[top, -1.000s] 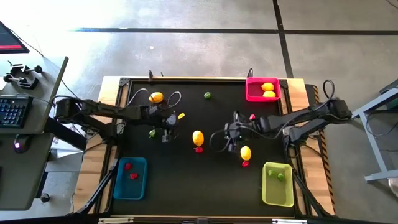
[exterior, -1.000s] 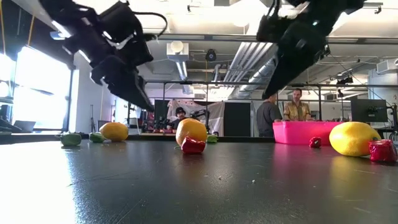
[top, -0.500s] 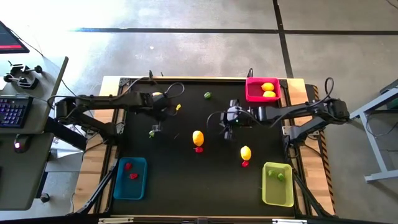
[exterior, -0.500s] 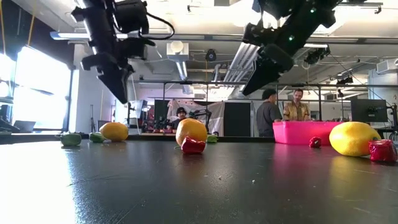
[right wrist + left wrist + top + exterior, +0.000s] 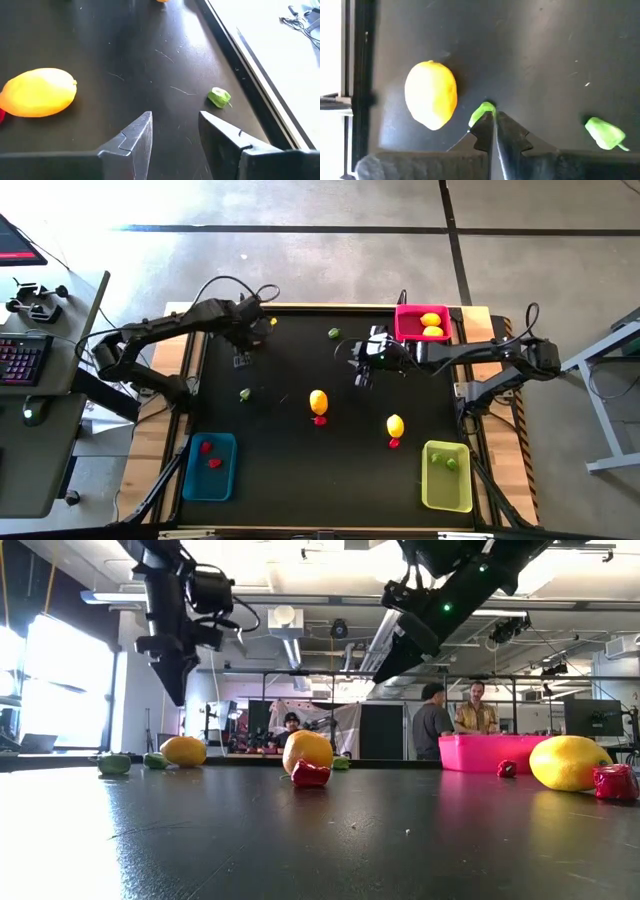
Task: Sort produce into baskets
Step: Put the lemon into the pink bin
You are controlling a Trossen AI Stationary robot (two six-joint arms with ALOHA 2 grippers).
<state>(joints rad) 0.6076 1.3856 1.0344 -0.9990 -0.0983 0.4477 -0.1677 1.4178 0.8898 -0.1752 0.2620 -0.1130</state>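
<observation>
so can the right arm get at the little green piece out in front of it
probably yes: the right gripper hangs just short of the green piece, jaws open and empty, with only bare table between them; the lemon sits off to one side

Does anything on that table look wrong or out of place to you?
One thing: the pink-red basket holds two yellow lemons, though red pieces lie in the blue basket. The colours do not match there. Nothing looks spilled or broken.
</observation>
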